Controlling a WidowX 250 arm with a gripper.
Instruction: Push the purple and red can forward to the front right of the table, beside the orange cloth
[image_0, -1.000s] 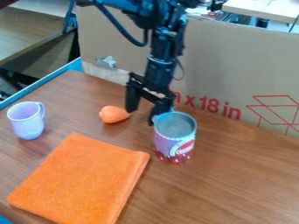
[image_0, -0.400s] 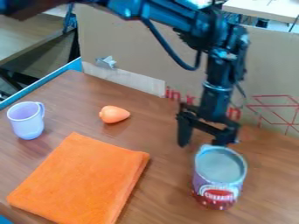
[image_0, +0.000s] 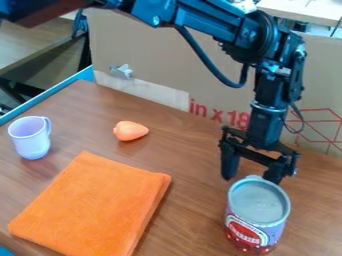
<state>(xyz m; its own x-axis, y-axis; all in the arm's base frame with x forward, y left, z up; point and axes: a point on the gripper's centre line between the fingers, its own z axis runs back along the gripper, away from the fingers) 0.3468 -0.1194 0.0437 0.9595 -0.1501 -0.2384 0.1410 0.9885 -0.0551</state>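
My black pincer (image_0: 252, 175) is open, right by the purple-and-red cylindrical can (image_0: 256, 215), on its far side from the camera. Camera-left of me lie an orange tapered toy (image_0: 130, 130) and folded orange cloth (image_0: 93, 205), with a lavender cup (image_0: 30, 137) beyond.

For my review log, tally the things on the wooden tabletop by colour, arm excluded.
Orange: 2 (folded orange cloth, small orange tapered toy vegetable)
Pale lavender: 1 (lavender plastic mug)
Red and purple: 1 (red-and-purple cylindrical can)
Total: 4
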